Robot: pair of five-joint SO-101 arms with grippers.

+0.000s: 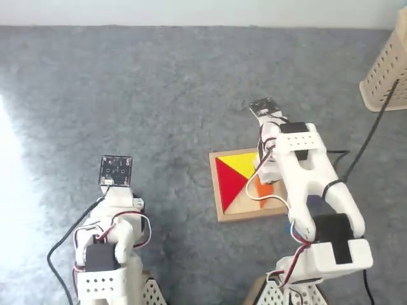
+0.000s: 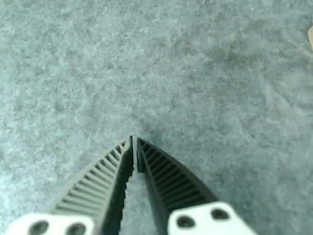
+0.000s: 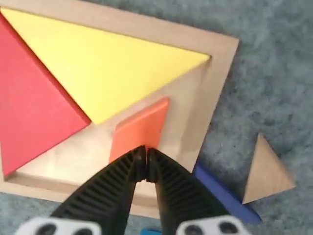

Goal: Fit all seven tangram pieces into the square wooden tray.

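the coming move turns on the orange piece and the right fingers. they are closed, tips together at the piece's near edge, and we cannot tell whether they pinch that edge or only press on it. the piece lies inside the square wooden tray. its long axis runs on from the fingers toward the yellow triangle, with a strip of bare tray floor between one edge and that triangle, and the red triangle lies beside the yellow. we judge that a straight push along that axis is what would seat it.

in the high view the tray sits right of centre with the right arm laid across it. the left arm stands at the lower left, well apart, so the right arm is plainly nearer. the left fingers are closed on nothing over bare grey tabletop.

the right wrist view gives us a blue piece and a plain wooden triangle lying just outside the tray's rim. in the high view the arm lies across that side.
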